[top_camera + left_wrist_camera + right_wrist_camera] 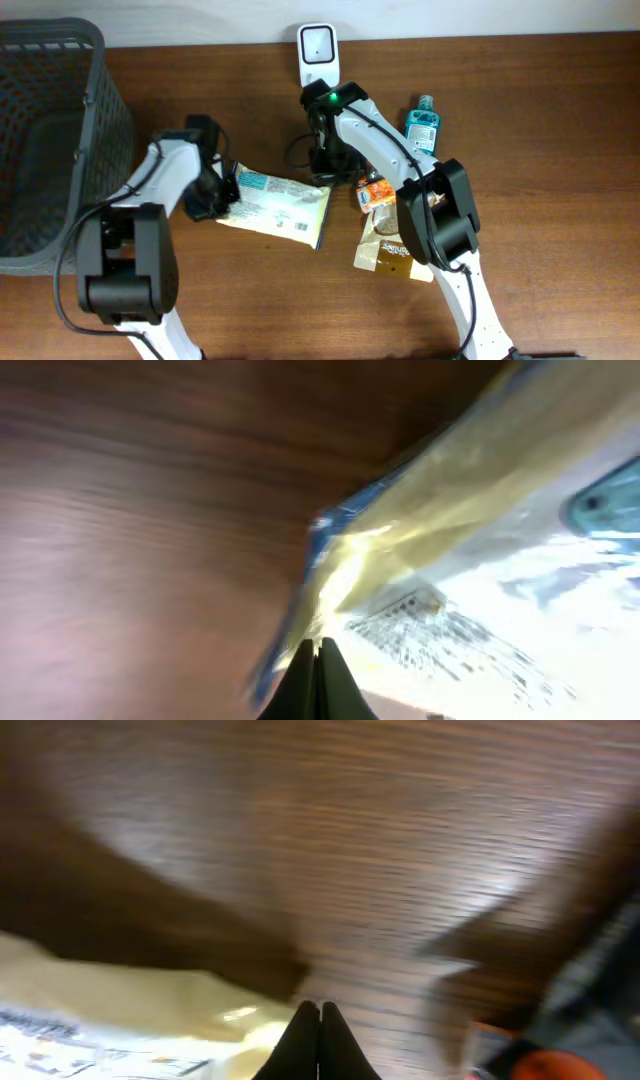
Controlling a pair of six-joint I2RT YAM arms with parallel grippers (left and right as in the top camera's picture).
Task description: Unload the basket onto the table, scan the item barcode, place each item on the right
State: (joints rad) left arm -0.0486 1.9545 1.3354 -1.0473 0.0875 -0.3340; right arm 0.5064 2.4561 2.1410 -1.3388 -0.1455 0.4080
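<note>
L gripper (318,652) closed, tips at edge of white-yellow pack (285,205). R gripper (319,1012) closed too, over wood surface (400,840) nr pack.

A dark mesh basket (50,140) stands at the left edge of a brown wooden table (560,150), and well to the basket's right lie a teal bottle (422,127), a small orange packet (376,191) and a tan pouch (383,252), grouped closely together.
</note>
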